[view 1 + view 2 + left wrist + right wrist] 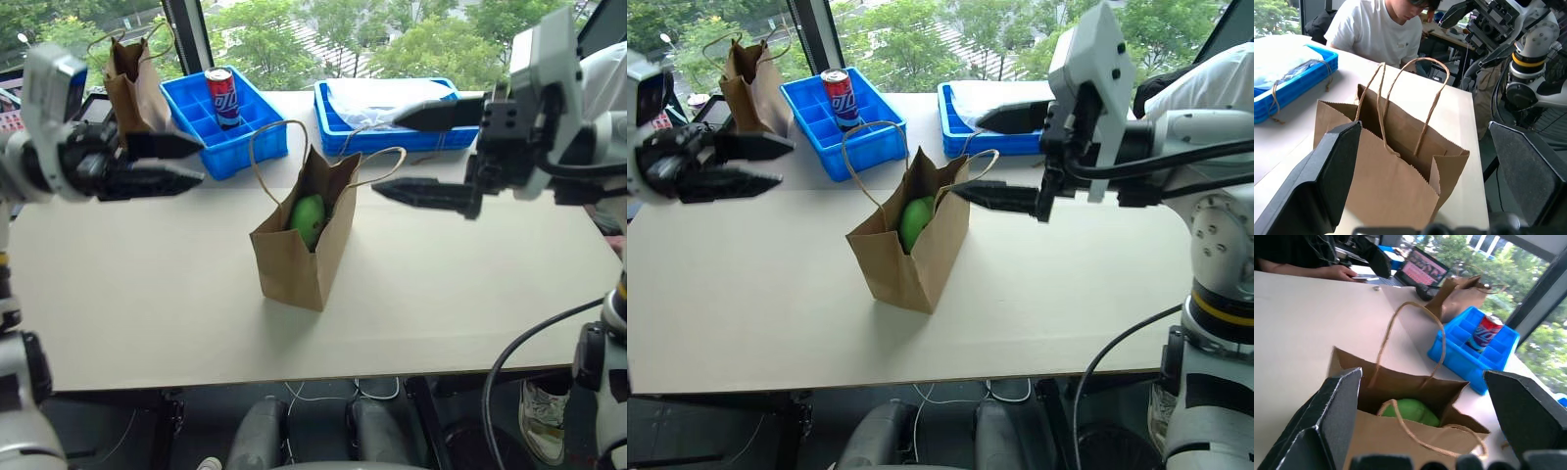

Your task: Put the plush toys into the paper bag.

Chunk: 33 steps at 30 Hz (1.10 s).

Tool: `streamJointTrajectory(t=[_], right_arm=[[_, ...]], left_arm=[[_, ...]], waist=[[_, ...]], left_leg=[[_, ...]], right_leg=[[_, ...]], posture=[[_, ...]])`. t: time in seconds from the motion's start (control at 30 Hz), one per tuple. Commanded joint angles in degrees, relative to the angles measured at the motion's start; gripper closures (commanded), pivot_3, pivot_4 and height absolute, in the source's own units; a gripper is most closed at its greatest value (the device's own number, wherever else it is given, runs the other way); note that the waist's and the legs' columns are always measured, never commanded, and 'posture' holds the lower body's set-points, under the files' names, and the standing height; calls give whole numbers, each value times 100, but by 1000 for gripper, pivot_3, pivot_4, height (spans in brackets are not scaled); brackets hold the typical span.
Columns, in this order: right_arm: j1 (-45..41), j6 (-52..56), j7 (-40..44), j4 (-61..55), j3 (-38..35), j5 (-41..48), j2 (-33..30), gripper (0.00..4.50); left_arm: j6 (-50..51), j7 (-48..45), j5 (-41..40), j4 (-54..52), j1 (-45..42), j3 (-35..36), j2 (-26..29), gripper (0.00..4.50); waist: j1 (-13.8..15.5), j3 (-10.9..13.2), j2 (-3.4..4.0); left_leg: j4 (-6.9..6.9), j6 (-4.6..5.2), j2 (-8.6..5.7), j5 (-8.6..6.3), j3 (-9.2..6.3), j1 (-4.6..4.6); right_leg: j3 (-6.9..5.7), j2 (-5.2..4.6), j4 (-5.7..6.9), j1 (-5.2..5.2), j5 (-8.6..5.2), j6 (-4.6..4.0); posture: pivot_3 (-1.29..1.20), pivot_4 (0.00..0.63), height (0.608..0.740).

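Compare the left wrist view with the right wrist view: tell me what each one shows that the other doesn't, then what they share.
Left wrist: a person in a white shirt seated beyond the table's end, and a blue tray holding clear plastic.
Right wrist: the light-green plush lying inside the bag, a red soda can standing in a blue divided bin, and a laptop.
Both: the open paper bag with twine handles, upright on the table.

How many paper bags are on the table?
2: the paper bag with the green plush toy mid-table, and a darker paper bag at the far left by the blue compartment tray.
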Motion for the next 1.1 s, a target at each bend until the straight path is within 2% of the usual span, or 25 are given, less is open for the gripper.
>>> streamJointTrajectory(t=[0.03, 0.13, 0.3, 0.33, 0.37, 0.4, 0.47, 0.6, 0.7, 0.93, 1.1], right_arm=[[340, 160, 14, -293, -202, 314, -391, 703], [1151, -240, -149, -566, 457, -148, -545, 1725], [1885, -1704, -960, -125, 1863, -1551, 311, 3463], [1932, -1906, -1042, -10, 2002, -1720, 460, 3757], [1962, -2066, -1097, 79, 2051, -1789, 633, 4238], [1984, -2188, -1116, 139, 2075, -1839, 745, 4436], [2026, -2243, -945, 1, 2167, -1695, 924, 4436], [1963, -2253, -1140, -9, 2262, -1701, 1374, 4436], [1941, -2269, -1223, -39, 2397, -1736, 1661, 4436], [1920, -2417, -1254, 178, 2661, -1909, 2061, 4436], [1810, -2614, -1337, 466, 2758, -2148, 2281, 4436]], left_arm=[[-762, -328, -92, -410, 820, -244, 541, 0], [-1398, -328, 179, -605, 1539, -362, 476, 0], [-1278, 687, 103, -1155, 1647, -208, -643, 0], [-1212, 843, 45, -1308, 1668, -175, -814, 0], [-1098, 1021, 4, -1443, 1666, -157, -962, 0], [-1003, 1147, -20, -1531, 1662, -136, -1062, 0], [-882, 1504, 165, -1811, 1822, -322, -1227, 0], [-907, 1726, 221, -2250, 2319, -431, -1427, 0], [-705, 2177, 72, -2514, 2337, -414, -1764, 0], [-996, 3543, 844, -2414, 2211, -682, -2751, 0], [-958, 3689, 881, -2599, 2241, -787, -3017, 0]], waist=[[-6, 0, 0], [9, -1, -2], [74, -1, -2], [75, -1, -4], [73, -1, -3], [72, -1, -4], [71, -1, -3], [41, -1, -3], [40, -1, -3], [80, -1, -3], [76, -1, -3]], left_leg=[[-4, 2, 1, -2, 1, -1], [-29, 1, 7, -2, 2, 14], [-17, 11, -7, 4, 8, 1], [-11, 11, -7, 4, 8, 0], [0, 11, -9, 4, 9, -13], [12, 13, -11, 3, 9, -27], [16, 14, -22, 4, 12, -43], [12, 19, -23, 0, 14, -38], [15, 18, -20, 1, 11, -37], [18, 15, -17, 2, 3, 7], [16, 14, -17, 2, 4, 6]], right_leg=[[0, -4, -4, -3, 0, 0], [-4, -61, -18, 6, -2, -4], [-15, -91, -9, -3, -3, -5], [-19, -84, -12, 2, -2, -3], [-21, -58, -8, -5, 1, 0], [-20, -56, -3, -15, 2, 4], [-17, -54, 2, -32, 8, 13], [-16, -52, 1, -30, 10, 16], [-17, -44, 3, -28, 10, 15], [-18, -32, -3, 18, 12, 11], [-14, -27, 2, 11, 13, 10]], posture=[[0, 150, 740], [0, 150, 740], [0, 150, 740], [0, 150, 740], [0, 150, 740], [0, 150, 740], [0, 150, 740], [0, 150, 740], [0, 150, 740], [0, 150, 740], [0, 150, 740]])
